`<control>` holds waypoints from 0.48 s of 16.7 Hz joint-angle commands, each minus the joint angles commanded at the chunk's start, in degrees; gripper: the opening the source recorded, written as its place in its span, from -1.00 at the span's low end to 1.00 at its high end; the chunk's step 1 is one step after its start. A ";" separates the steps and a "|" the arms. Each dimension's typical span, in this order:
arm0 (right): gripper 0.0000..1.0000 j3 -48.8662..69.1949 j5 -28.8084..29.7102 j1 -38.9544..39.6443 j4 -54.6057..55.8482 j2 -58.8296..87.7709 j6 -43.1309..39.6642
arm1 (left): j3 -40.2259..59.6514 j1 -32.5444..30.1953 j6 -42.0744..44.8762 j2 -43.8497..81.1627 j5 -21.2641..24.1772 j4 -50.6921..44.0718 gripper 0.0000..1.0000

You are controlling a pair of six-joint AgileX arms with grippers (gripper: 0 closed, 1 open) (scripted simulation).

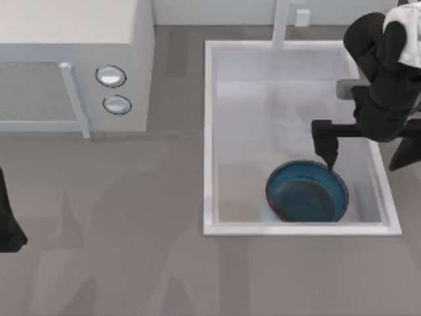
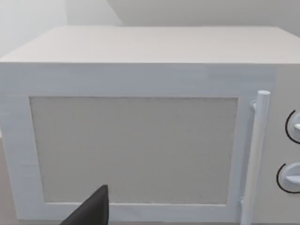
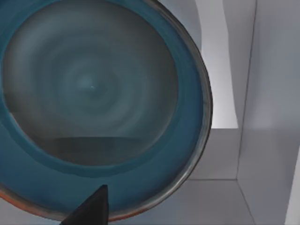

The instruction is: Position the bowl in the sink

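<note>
- Right gripper (image 1: 331,160) hangs over the sink's (image 1: 209,131) right half, its dark fingers pointing down at the far right part of the bowl's (image 1: 307,192) rim; I cannot tell whether it is touching the rim, nor whether the fingers are open or closed.
- From the right wrist view, one dark fingertip (image 3: 91,208) shows over the bowl's (image 3: 93,103) teal rim, with the grey-blue inside beyond it.
- Bowl sits inside the sink, on its floor, in the near right corner, close to the near wall.
- Sink's (image 3: 262,140) white walls and floor show beside the bowl in the right wrist view.
- White faucet (image 1: 281,23) stands at the sink's far rim.
- Left arm (image 1: 8,224) is parked at the bench's left edge; its fingertip (image 2: 93,208) shows in the left wrist view, facing the microwave (image 2: 136,140), and its state cannot be told.
- Microwave (image 1: 79,66) stands at the bench's far left, well apart from the sink, with two round knobs (image 1: 110,76) on its right side.
</note>
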 joint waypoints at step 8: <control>1.00 -5.19 0.05 -0.04 11.77 6.21 0.06 | 0.00 0.00 0.00 0.00 0.00 0.00 1.00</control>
